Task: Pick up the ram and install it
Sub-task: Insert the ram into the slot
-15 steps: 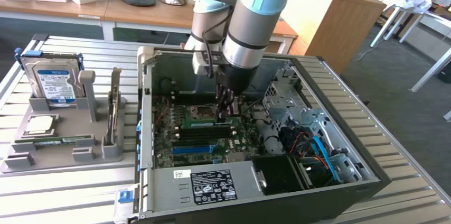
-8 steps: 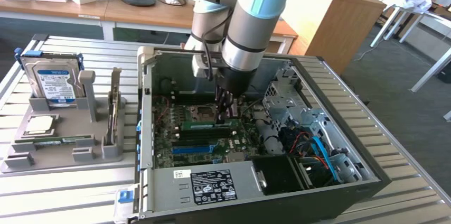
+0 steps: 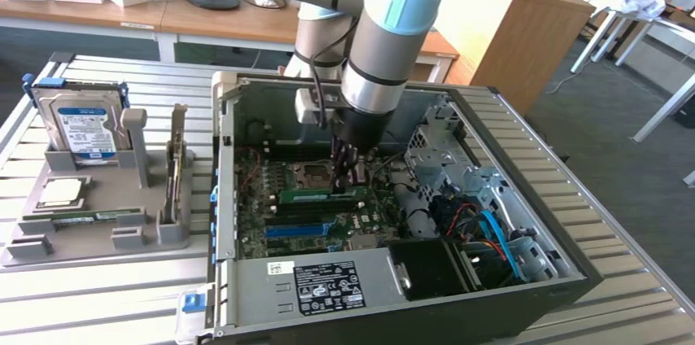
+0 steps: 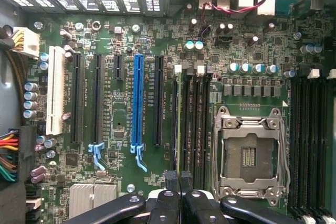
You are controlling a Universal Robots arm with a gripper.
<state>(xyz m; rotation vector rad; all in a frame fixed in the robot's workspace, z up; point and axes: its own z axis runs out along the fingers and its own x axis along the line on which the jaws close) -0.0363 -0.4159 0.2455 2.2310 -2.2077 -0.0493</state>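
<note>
The ram (image 3: pixel 309 194) is a thin green strip standing on edge in a memory slot on the motherboard, beside the open processor socket (image 3: pixel 309 172). In the wrist view the ram (image 4: pixel 179 124) appears edge-on as a narrow green line, and its end runs in between the black fingertips (image 4: pixel 171 178). My gripper (image 3: pixel 347 186) reaches straight down into the open computer case and sits at the end of the ram towards the exterior view's right. The gripper (image 4: pixel 179 179) is shut, with its fingers pinched on the ram's top edge.
Empty black memory slots (image 4: pixel 197 124) lie next to the ram, with the open socket (image 4: pixel 249 156) and a blue slot (image 4: pixel 138 103) on either side. The case walls (image 3: pixel 223 198) ring the board. A grey holder (image 3: pixel 98 235) outside carries a hard drive (image 3: pixel 81 125) and a silver chip (image 3: pixel 63 190).
</note>
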